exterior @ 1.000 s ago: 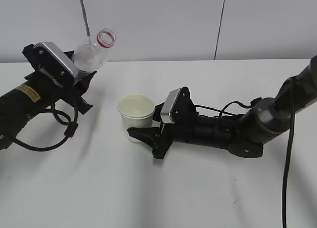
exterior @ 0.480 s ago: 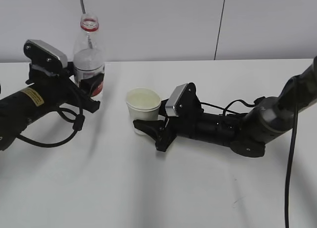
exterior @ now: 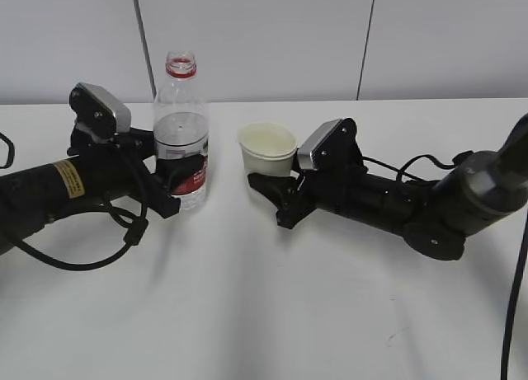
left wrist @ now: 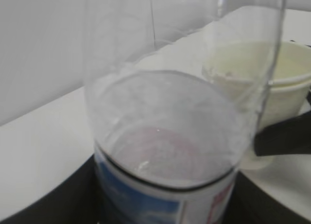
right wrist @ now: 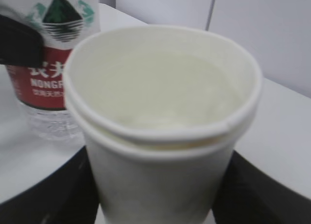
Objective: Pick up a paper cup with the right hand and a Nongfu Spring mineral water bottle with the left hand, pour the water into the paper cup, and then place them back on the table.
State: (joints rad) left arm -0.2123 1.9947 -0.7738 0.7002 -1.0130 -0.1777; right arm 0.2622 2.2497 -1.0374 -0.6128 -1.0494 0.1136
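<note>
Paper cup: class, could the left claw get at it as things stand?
Probably not. The left claw is closed around the bottle, so it is occupied, and the right claw already grips the paper cup. Only bare table separates them.

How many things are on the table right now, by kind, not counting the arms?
Paper cup: 1
Water bottle: 1
Total: 2
</note>
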